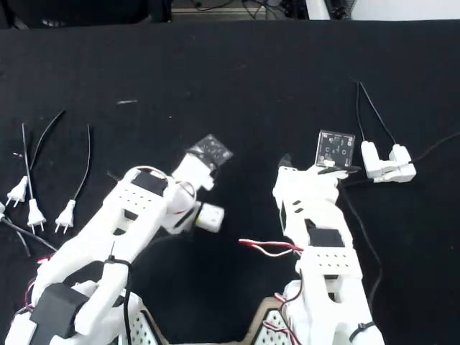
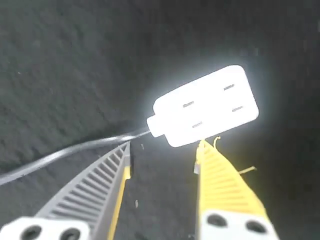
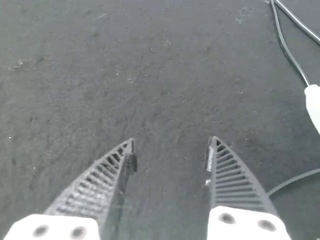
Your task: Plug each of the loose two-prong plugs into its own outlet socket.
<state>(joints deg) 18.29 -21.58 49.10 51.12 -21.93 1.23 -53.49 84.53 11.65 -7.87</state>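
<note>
Empty and half open, left tool [image 2: 164, 146] and right tool [image 3: 171, 141]; plugs [image 1: 34, 213] at nine o'clock look light, stiff-bodied, limp-corded, so pinch the body.

Black cloth-covered table [image 1: 237, 79], dark cables [image 1: 253, 10] beyond far edge

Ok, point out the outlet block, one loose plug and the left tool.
outlet block [image 2: 205, 107], left wrist view, middle of its slotted white face.
loose plug [image 1: 66, 217], high view, its white body.
left tool [image 2: 164, 146], left wrist view, midway between its fingertips.
</note>
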